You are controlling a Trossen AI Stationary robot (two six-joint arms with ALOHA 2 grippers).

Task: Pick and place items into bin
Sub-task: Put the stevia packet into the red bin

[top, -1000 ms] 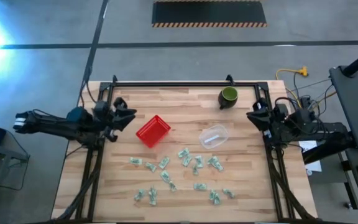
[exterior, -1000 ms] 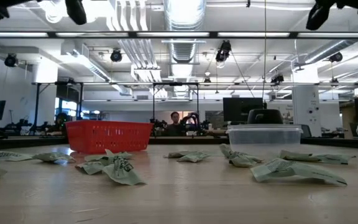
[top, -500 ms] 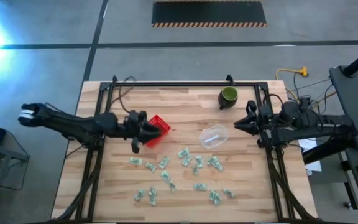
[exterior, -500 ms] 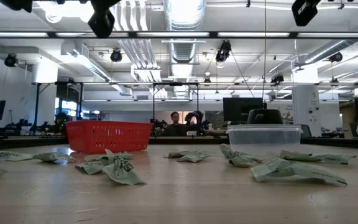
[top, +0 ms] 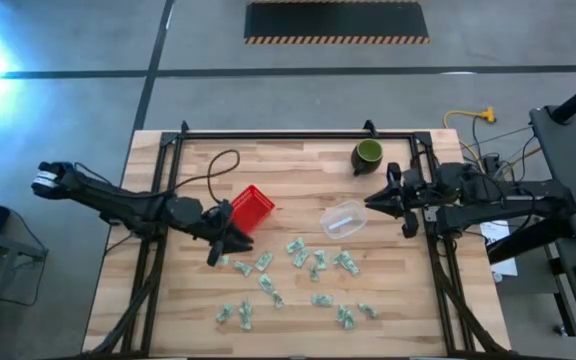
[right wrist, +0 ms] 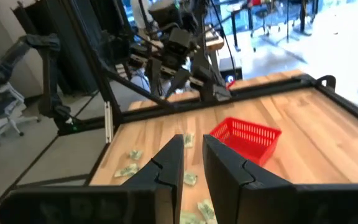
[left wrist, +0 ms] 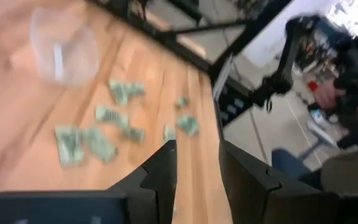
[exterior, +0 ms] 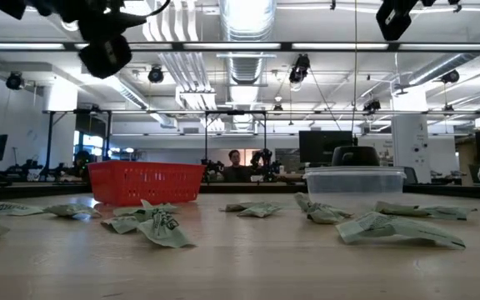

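Butcher-block planks make up the surface [top: 298, 165], pale wood framed by a black rail, standing on a grey concrete floor crossed by a dark line and a hazard-edged black mat [top: 336, 21]. In the low view the room behind is an open workshop with white ducts, ceiling lights, monitors and a person [exterior: 235, 163] seated far off.

From the left, the left arm reaches in over the surface; its hand [top: 220, 247] hangs above the wood just in front of the red basket [top: 247, 208], near the leftmost wrapped pieces. In the left wrist view its two dark fingers [left wrist: 165, 169] stand a little apart with a clear gap and nothing between them.

The wrapped pieces [top: 294, 276] lie scattered loose over the near half of the surface, none in the basket. They are small, pale green and white, crinkled and flattish, with dark print on some, as the low view shows [exterior: 160, 227].

Right of the basket sits a clear plastic tub [top: 344, 219], and behind it a dark green cup [top: 368, 155] near the far rail.

The right hand [top: 374, 201] hovers just right of the tub, high off the wood. In the right wrist view its fingers [right wrist: 169, 163] are nearly together, a narrow slit left, pinching nothing.
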